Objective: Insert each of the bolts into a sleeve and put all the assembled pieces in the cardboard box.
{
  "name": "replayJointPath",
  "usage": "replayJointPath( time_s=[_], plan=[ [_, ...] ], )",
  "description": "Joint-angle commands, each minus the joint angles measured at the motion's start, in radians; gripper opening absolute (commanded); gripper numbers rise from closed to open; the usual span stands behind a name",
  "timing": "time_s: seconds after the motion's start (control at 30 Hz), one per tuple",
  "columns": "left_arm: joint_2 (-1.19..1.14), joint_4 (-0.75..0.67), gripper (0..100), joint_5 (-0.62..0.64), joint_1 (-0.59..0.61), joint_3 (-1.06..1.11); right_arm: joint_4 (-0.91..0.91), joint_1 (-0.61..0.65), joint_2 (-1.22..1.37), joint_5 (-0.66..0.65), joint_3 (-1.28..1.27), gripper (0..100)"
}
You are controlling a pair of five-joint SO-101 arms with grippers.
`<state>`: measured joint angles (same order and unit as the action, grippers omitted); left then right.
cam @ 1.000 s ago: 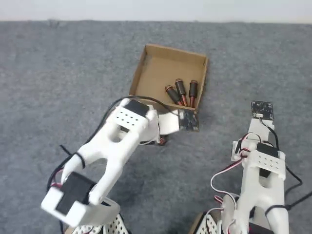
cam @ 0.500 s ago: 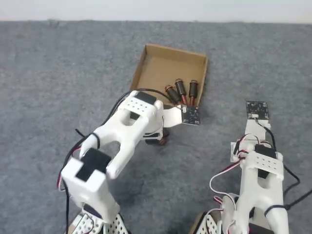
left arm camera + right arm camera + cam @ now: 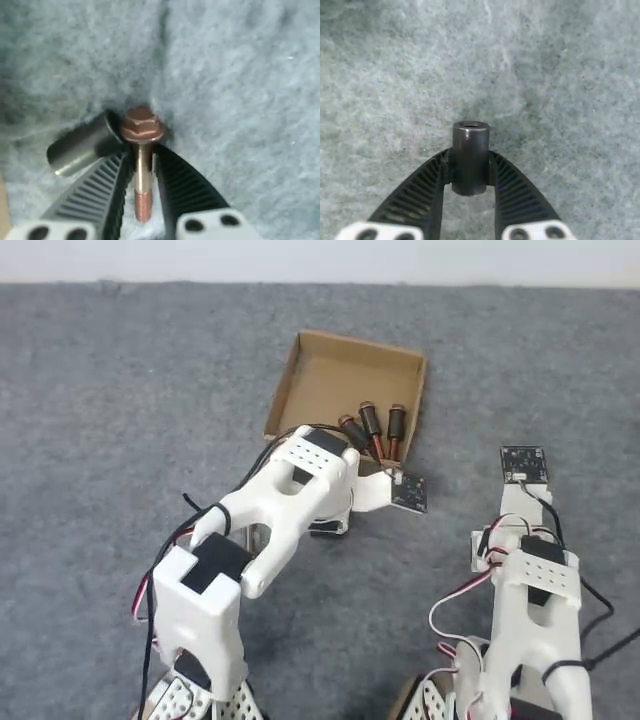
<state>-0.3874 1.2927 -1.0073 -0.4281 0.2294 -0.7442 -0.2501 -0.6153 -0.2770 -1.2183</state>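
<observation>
Fingers of left gripper: clamped a bolt, head just beside a loose sleeve on the table.
Fingers of right gripper: gripped a second sleeve.
Cardboard box: held three assembled pieces.

Coppery metal bolt, dark glossy metal sleeve, brown cardboard box, fuzzy grey carpet

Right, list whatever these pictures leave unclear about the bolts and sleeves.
High view: the left arm covers the clamped bolt.
Left wrist view: the bolt head hides one end of the loose sleeve; contact unclear.
Right wrist view: the held sleeve's bore is too dark to see inside.
</observation>
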Motion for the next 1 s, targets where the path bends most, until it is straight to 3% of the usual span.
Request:
replayJointPath(
  time_s=[0.0,0.13,0.3,0.8,0.97],
  plan=[
    [0.005,0.04,1,-0.003,-0.011,-0.03,0.035,0.012,-0.039,-0.012,0.011,0.7],
    [0.014,0.14,1,0.038,0.002,-0.031,0.041,0.012,-0.039,-0.012,0.009,0.7],
    [0.014,0.161,1,0.345,0.023,-0.03,0.041,0.012,-0.039,-0.012,0.008,0.7],
    [0.015,-0.035,1,0.841,0.209,-0.035,0.039,0.013,-0.039,-0.008,-0.006,0.7],
    [0.044,-0.051,15,1.014,0.272,-0.03,0.039,0.013,-0.039,-0.006,-0.008,0.7]
  ],
)
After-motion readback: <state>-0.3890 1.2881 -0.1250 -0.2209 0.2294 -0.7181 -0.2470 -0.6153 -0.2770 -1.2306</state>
